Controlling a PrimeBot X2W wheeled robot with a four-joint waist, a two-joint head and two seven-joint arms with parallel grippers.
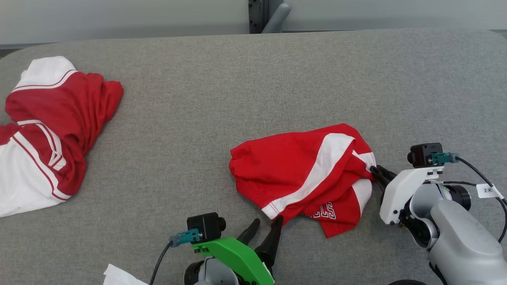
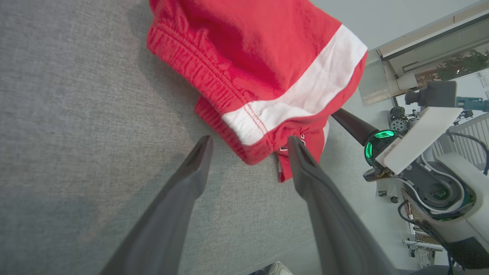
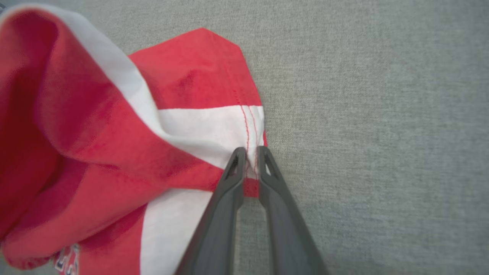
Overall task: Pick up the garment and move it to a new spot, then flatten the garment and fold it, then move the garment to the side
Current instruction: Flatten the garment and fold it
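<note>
Garment (image 1: pixel 301 174): red shorts with a white stripe, bunched on the grey table (image 1: pixel 237 79), right of centre and toward the near edge. A second red-and-white garment (image 1: pixel 51 130) lies well apart at the far left.

Right gripper (image 3: pixel 250 152): closed on the stitched hem at the garment's right end. Left gripper (image 1: pixel 268 219): jaws wide, holding nothing; one fingertip touches the near-left hem corner, the other is over bare table.

Risks, as we judge them:
- The right pinch bites only the hem's edge, so a quick lift could pull it free.
- The left jaws may close on one layer or miss the cloth, leaving the garment hanging twisted.

Orientation: the long axis runs roughly left to right. The ribbed waistband seems to face left, the leg hems right and near. The stripe runs diagonally.
</note>
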